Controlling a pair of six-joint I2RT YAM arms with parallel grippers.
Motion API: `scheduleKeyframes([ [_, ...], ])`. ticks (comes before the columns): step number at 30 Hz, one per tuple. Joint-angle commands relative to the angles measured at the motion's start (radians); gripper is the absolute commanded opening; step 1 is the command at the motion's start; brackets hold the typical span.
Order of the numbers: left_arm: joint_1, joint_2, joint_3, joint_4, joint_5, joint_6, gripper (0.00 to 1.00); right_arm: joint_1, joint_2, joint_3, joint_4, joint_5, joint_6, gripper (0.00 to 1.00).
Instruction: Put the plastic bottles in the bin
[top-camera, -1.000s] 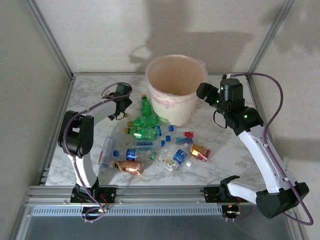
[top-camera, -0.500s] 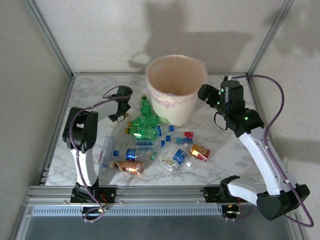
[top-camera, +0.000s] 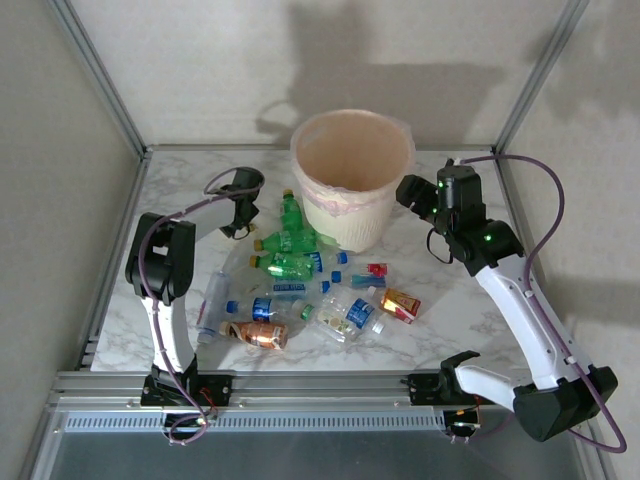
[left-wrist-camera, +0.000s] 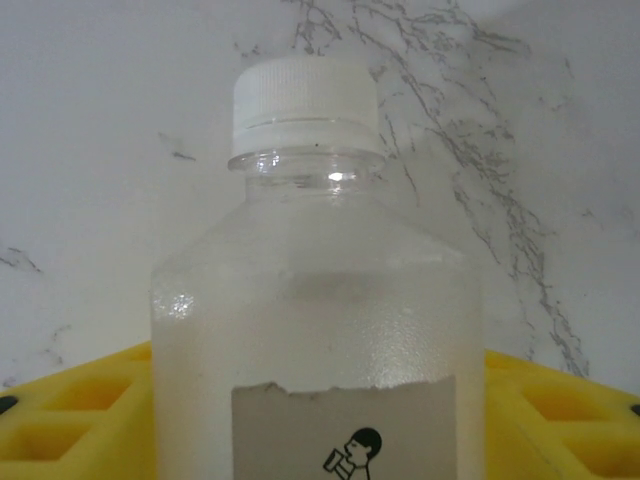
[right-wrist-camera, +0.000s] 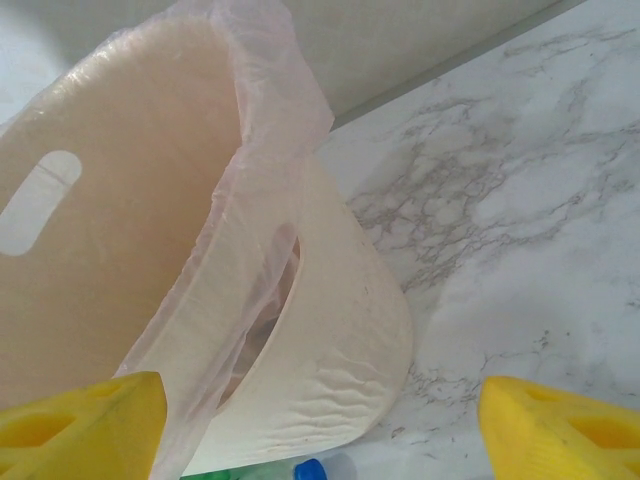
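A clear bottle (left-wrist-camera: 315, 300) with a white cap and a torn grey label lies between my left gripper's yellow fingers (left-wrist-camera: 70, 410), which are closing on both of its sides. That left gripper (top-camera: 240, 212) is low over the table's back left, left of the heap. Several plastic bottles lie in the middle: green ones (top-camera: 288, 245), clear ones with blue labels (top-camera: 350, 315), and one with an orange label (top-camera: 258, 335). The cream bin (top-camera: 350, 215) with its pinkish liner stands behind them. My right gripper (top-camera: 410, 190) hovers open beside the bin's right wall (right-wrist-camera: 330, 330), holding nothing.
A clear bottle (top-camera: 212, 300) lies at the heap's left edge and a red-orange carton (top-camera: 400, 303) at its right. Blue caps (top-camera: 342, 258) top some of the clear bottles. Metal frame posts and grey walls close in the back corners. A green bottle and a blue cap (right-wrist-camera: 310, 470) peek below the bin.
The left gripper's jaws are closing onto the clear bottle, and its arm has drawn in slightly. The right gripper has barely drifted beside the bin.
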Motion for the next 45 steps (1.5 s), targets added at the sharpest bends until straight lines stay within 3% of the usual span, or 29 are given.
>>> scheduleKeyframes([
  [1,0.010,0.013,0.045,-0.044,-0.041,-0.005,0.57,0.002,-0.026,-0.017,0.006,0.025,0.009,0.82],
  [8,0.009,-0.035,0.069,-0.073,-0.100,0.010,0.54,0.001,-0.049,-0.037,0.009,0.023,0.019,0.82],
  [14,0.010,-0.120,0.105,-0.110,-0.231,0.050,0.54,-0.001,-0.069,-0.043,0.007,0.029,0.025,0.82],
  [21,0.010,-0.183,0.252,-0.185,-0.389,0.135,0.53,-0.004,-0.079,-0.050,0.007,0.032,0.031,0.82],
  [28,-0.034,-0.224,0.532,-0.250,-0.379,0.157,0.53,-0.012,-0.087,-0.063,0.036,-0.005,0.057,0.82],
  [31,-0.085,-0.225,0.680,-0.232,-0.324,0.143,0.54,-0.013,-0.084,-0.065,0.041,-0.007,0.067,0.81],
  [38,-0.167,-0.191,0.874,-0.129,-0.069,0.089,0.54,-0.019,-0.120,-0.107,0.037,-0.002,0.087,0.81],
  [45,-0.253,-0.021,1.080,-0.120,0.151,0.115,0.53,-0.024,-0.163,-0.175,0.028,-0.004,0.124,0.81],
])
